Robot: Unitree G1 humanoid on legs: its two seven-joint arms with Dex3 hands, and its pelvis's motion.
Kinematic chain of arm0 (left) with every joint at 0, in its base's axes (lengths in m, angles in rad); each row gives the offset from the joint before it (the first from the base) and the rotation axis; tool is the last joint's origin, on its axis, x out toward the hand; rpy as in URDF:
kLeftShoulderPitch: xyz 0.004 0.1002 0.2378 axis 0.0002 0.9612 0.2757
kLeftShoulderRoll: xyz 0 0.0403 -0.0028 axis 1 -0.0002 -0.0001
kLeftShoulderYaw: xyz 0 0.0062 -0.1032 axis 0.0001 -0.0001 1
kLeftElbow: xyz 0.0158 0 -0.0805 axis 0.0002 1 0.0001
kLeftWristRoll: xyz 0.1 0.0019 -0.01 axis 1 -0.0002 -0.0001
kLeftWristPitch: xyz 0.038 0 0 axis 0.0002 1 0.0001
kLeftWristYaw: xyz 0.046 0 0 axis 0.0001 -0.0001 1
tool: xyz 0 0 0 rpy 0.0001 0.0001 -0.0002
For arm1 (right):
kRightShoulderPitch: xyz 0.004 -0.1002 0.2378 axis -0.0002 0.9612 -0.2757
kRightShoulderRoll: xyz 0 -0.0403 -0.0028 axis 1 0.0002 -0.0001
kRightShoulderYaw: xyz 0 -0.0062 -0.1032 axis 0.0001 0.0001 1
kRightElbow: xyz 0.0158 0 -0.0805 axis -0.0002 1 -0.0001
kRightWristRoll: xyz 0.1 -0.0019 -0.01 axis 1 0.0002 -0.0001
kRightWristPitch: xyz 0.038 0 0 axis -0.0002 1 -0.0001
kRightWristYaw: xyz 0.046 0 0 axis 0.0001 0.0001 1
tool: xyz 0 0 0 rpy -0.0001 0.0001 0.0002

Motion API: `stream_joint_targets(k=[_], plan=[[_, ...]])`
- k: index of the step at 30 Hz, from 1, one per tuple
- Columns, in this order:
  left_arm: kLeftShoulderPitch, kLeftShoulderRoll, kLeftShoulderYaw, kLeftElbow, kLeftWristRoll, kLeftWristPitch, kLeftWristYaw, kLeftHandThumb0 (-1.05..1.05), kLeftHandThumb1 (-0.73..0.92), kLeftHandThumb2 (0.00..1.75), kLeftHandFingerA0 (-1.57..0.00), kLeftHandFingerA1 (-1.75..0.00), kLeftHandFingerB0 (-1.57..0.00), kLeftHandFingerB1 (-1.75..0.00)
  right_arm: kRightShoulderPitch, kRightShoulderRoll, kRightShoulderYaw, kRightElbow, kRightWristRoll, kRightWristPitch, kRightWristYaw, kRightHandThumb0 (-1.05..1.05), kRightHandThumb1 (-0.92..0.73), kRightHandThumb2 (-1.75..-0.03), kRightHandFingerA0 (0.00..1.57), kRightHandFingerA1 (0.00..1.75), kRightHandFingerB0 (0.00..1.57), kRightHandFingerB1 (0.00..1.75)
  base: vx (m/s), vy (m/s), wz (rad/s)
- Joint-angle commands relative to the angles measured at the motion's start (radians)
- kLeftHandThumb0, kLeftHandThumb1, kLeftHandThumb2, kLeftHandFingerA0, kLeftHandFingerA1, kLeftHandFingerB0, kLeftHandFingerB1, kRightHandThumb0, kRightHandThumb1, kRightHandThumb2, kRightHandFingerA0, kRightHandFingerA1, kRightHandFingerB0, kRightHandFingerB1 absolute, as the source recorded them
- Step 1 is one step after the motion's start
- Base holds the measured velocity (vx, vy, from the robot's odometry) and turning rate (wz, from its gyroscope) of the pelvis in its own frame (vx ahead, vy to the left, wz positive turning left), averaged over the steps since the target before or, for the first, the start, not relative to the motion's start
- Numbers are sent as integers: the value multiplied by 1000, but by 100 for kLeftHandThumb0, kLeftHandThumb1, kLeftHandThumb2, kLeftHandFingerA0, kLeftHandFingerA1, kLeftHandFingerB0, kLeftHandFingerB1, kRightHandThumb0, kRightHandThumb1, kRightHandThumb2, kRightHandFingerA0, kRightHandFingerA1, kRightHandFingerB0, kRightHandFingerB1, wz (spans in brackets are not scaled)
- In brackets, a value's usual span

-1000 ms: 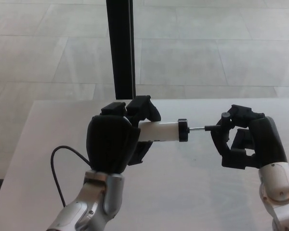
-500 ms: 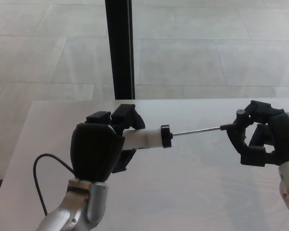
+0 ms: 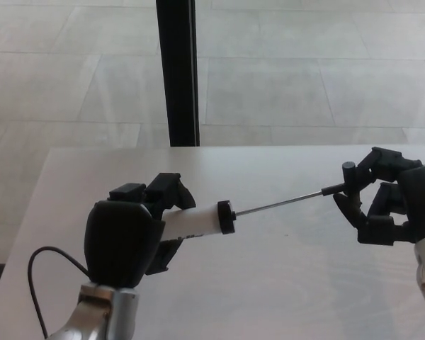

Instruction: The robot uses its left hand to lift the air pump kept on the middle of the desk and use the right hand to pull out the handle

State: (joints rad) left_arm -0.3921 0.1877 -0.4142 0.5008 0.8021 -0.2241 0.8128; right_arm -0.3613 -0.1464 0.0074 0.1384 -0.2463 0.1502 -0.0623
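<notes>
My left hand (image 3: 131, 237) is shut on the air pump (image 3: 195, 221), a white cylinder with a black end cap, and holds it above the white desk (image 3: 269, 283), nearly level. A thin metal rod (image 3: 278, 204) runs from the cap up and to the right, well drawn out of the cylinder. Its black handle (image 3: 346, 180) sits in my right hand (image 3: 389, 205), whose fingers are closed around it.
A black cable (image 3: 46, 269) loops from my left wrist over the desk's left part. A black vertical post (image 3: 177, 71) stands behind the desk's far edge, with a tiled floor beyond. The desk's left edge runs close to my left arm.
My left hand has moved left and down with the pump body while my right hand has held the handle to the right. The rod now shows much longer than before.
</notes>
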Motion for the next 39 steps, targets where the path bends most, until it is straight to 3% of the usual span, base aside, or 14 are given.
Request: stream_joint_targets(k=[1, 12, 13, 14, 15, 17, 18, 21, 23, 24, 34, 37, 38, 39], plan=[[38, 52, 25, 16, -6, -8, -9, -11, 48, 120, -84, -175, -74, -165, -1, -21, -38, -5, 10, 7, -21, -19, -46, -105, 91, 175, 78, 163, 0, 0, 0], [46, 46, 22, 16, 7, -8, 4, -10, 46, 122, -84, -175, -74, -164, 10, -7, -47, -14, 29, 11, -14, -16, -50, -107, 87, 169, 81, 145, 0, 0, 0], [47, 38, 26, 15, -7, -8, -10, -11, 47, 122, -84, -175, -74, -165, 10, -23, -43, -35, 63, 64, 62, -25, -69, -69, 95, 138, 61, 71, 0, 0, 0], [46, 34, 28, 15, -12, -11, -15, -11, 47, 121, -85, -175, -74, -165, 13, -40, -35, -48, 81, 90, 117, -30, -69, -60, 91, 98, 39, 43, 0, 0, 0], [41, 34, 30, 19, -13, -14, -15, -17, 47, 118, -117, -142, -101, -132, 10, -67, -22, -60, 98, 123, 185, -52, -46, -80, 22, 57, 0, 18, 0, 0, 0], [35, 32, 30, 25, -12, -17, -14, -17, 47, 118, -117, -142, -101, -132, 12, -106, -4, -77, 124, 169, 279, -52, -46, -80, 22, 57, 0, 18, 0, 0, 0], [36, 28, 27, 19, -1, 5, -19, -14, 47, 125, -84, -175, -73, -166, 16, -155, 33, -62, 104, 147, 340, -63, -59, -58, 0, 0, 0, 0, 0, 0, 0], [34, 18, 30, 14, -7, 10, -21, -12, 45, 126, -84, -175, -74, -165, 12, -173, 43, -70, 101, 203, 353, -83, -46, -73, 0, 0, 0, 0, 0, 0, 0], [32, 13, 34, 20, -16, -2, -13, -17, 47, 119, -117, -142, -101, -133, 9, -198, 64, -59, 85, 207, 369, -86, -50, -71, 0, 0, 0, 0, 0, 0, 0], [30, 13, 35, 25, -20, -9, -13, -11, 46, 125, -86, -175, -75, -165, 10, -209, 70, -59, 83, 209, 378, -89, -50, -72, 0, 0, 0, 0, 0, 0, 0], [24, -5, 35, 36, -23, 9, -47, -15, 50, 123, -89, -175, -79, -163, 19, -275, 42, -39, 104, 210, 367, -105, -61, -86, 0, 0, 0, 0, 0, 0, 0], [36, -15, 31, 0, -24, 81, -145, -17, 52, 123, -85, -175, -76, -165, 15, -244, -13, -31, 128, 221, 325, -105, -78, -64, 0, 0, 0, 0, 0, 0, 0], [39, -13, 23, -12, -19, 112, -204, -17, 50, 123, -84, -175, -75, -164, 14, -238, -32, -28, 137, 215, 317, -103, -67, -91, 0, 0, 0, 0, 0, 0, 0], [49, -24, 14, -39, -44, 182, -346, -16, 51, 119, -88, -175, -77, -160, 11, -208, -86, -23, 179, 213, 293, -97, -81, -65, 0, 0, 0, 0, 0, 0, 0]])
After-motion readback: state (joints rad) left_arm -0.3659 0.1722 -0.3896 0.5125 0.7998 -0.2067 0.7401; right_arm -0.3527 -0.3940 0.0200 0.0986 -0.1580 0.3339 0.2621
